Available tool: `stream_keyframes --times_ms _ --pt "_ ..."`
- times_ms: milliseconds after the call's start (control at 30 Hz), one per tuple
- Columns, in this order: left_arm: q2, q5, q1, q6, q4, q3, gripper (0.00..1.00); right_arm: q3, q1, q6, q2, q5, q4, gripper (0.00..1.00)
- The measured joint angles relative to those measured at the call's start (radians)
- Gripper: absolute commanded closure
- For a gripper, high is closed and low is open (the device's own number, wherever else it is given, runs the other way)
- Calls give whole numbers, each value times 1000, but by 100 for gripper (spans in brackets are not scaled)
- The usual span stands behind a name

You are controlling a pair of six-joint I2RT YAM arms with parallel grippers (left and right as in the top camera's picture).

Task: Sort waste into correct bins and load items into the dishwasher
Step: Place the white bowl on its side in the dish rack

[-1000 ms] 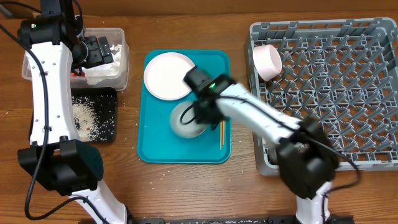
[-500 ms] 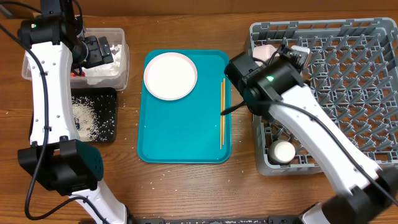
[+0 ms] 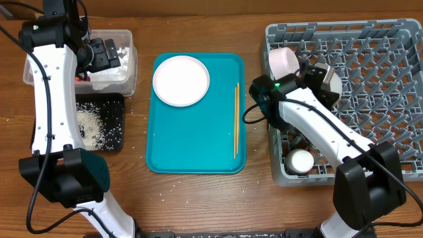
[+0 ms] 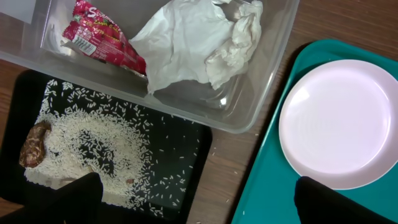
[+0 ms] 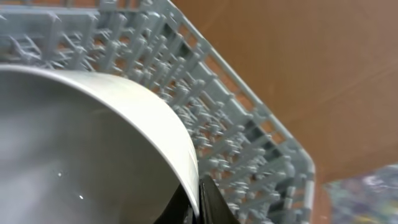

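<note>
Showing brown wood, the table [image 3: 198, 198] bears a teal tray [image 3: 198, 139]; left fingers [image 4: 81, 199] gape wide, right fingers [image 5: 208, 202] pinch a bowl [image 5: 74, 149].

In the right wrist view the white round bowl [image 5: 81, 143] is blurred and cut by the left and bottom edges. Of the right claw [image 5: 200, 200] only two dark fingers show at the rim. The large grey plastic dish rack [image 5: 249, 124] is blurred too, and a mottled patch [image 5: 367, 193] in the corner is unreadable. Overhead, the right arm covers part of the rack and bowl. In the left wrist view the left claw [image 4: 199, 205] shows only two dark fingertips [image 4: 84, 199] at the bottom edge. The clear plastic tub [image 4: 267, 74], shallow black tray [image 4: 28, 99], teal tray [image 4: 267, 186] and flat white plate [image 4: 342, 124] all run out of frame.
</note>
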Motion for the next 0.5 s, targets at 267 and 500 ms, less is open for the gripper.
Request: stream_keyframes --times_ms 267,500 --pt "0 0 0 0 0 0 0 -61 0 -149 0 -1 176 96" --pt "0 0 0 0 0 0 0 -68 9 -177 0 -31 166 96"
